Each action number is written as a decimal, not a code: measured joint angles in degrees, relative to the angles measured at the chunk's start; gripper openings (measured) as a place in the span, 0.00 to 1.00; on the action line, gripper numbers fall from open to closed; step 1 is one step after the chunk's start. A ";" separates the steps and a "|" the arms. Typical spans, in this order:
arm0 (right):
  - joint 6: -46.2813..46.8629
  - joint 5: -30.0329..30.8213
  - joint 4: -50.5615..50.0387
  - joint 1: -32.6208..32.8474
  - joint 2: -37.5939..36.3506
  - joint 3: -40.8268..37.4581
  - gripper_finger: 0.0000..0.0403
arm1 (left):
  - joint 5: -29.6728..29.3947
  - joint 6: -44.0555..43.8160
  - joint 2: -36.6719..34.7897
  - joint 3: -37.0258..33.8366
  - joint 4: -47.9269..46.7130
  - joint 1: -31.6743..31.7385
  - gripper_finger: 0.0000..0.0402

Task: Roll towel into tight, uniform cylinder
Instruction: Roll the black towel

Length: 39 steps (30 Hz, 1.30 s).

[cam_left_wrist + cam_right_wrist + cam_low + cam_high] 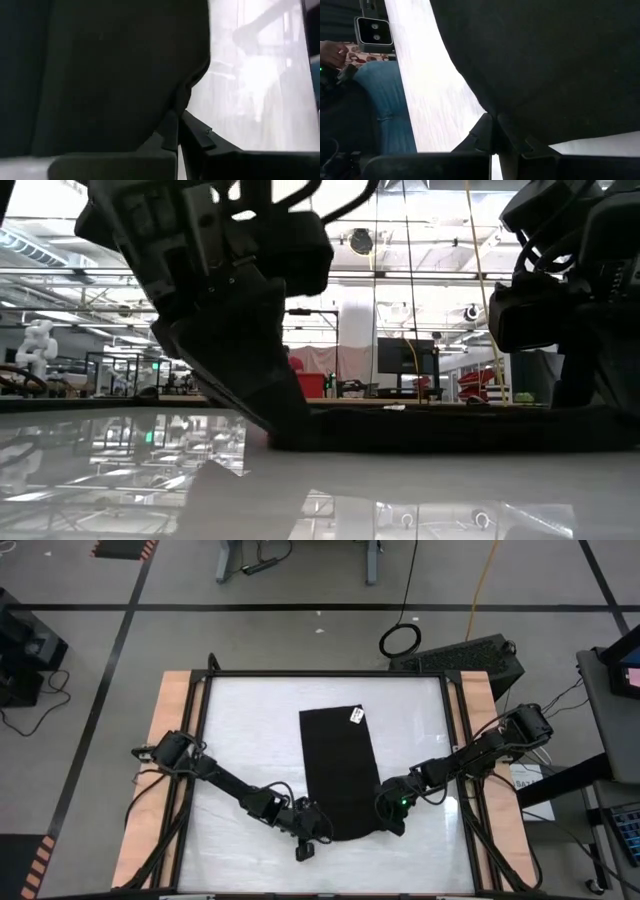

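The table [240,740] has a glossy white top inside a dark frame, with bare wooden strips down its left and right edges. The towel [340,765], a black cloth, lies flat near the middle, reaching toward the near edge. Its small white tag [356,715] sits at the far right corner.

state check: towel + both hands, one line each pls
towel: lying flat and unrolled on the table, white tag at the far edge, near edge pinched at both corners
left hand: shut on the towel at its near left corner
right hand: shut on the towel at its near right corner
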 joint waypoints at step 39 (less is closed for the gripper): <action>-12.46 10.74 -11.54 -0.31 -10.79 -0.04 0.37 | 5.43 -18.22 -0.05 -0.02 -2.79 0.20 0.00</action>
